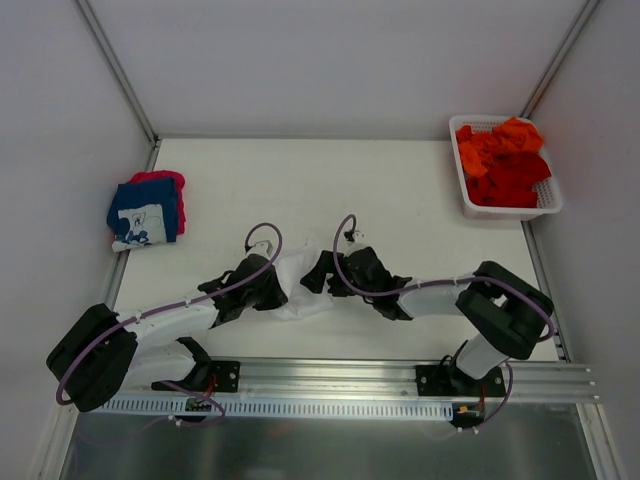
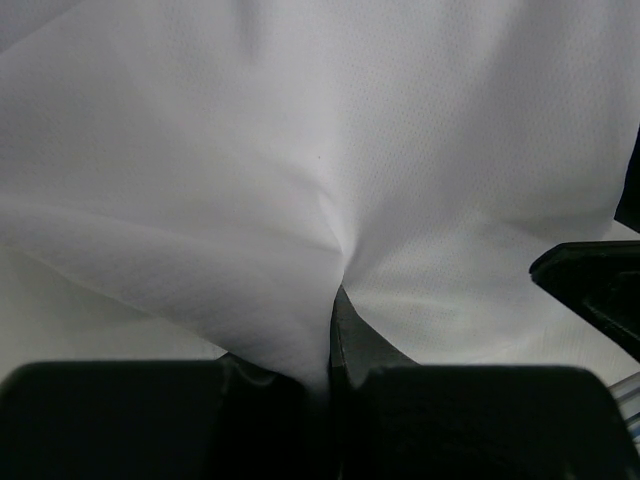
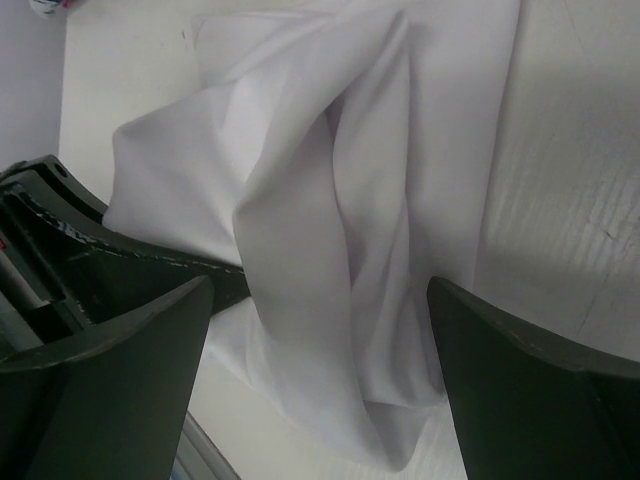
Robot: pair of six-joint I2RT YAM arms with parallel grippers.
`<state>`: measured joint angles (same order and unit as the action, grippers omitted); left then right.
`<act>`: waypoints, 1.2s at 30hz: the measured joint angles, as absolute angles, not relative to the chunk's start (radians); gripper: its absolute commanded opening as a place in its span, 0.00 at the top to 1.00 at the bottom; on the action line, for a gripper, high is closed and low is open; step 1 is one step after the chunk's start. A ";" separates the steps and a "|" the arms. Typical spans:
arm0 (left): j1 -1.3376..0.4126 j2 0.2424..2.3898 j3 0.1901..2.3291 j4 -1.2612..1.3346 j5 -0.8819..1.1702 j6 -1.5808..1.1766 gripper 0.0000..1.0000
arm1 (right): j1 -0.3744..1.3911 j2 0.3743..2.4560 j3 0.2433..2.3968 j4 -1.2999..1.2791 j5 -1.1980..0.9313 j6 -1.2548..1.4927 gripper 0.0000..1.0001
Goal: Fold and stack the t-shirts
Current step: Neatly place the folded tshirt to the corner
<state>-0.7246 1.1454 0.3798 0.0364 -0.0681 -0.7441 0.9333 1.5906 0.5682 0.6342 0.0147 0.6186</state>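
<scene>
**Left gripper** [image 2: 332, 400]: the fingers are closed to a thin slit, with a fold of the white t-shirt [image 2: 300, 150] pinched between them. The cloth draws into creases that fan out from the pinch point. Grip confirmed in the left wrist view.

**Right gripper** [image 3: 320, 390]: the fingers are spread wide. A bunched ridge of the same white cloth lies in the gap between them. Whether either finger touches the cloth cannot be told from the right wrist view.

**White t-shirt, position:** it is on the near half of the table [image 1: 400, 200], roughly centred. It lies crumpled between and beneath the two grippers, which sit close together. The arms hide most of it in the overhead view.

**Left edge of table:** a navy t-shirt [image 1: 145, 212] with white print lies folded on top of a pink-red t-shirt [image 1: 165, 180]. The lower shirt shows only along the far and right margins of the stack.

**Far right corner:** a white basket [image 1: 505, 212] holds the orange and red t-shirts [image 1: 505, 165] in a loose, unfolded heap. It stands well apart from both grippers.
</scene>
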 measured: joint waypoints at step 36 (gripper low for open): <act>-0.719 1.041 0.533 -0.280 -0.302 -0.743 1.00 | 0.994 1.812 0.979 0.399 -0.072 0.445 1.00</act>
<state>-0.7185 1.0409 0.5335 -0.2798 -0.3016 -0.7433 0.9936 1.8122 0.9791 0.3988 -0.0715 0.4454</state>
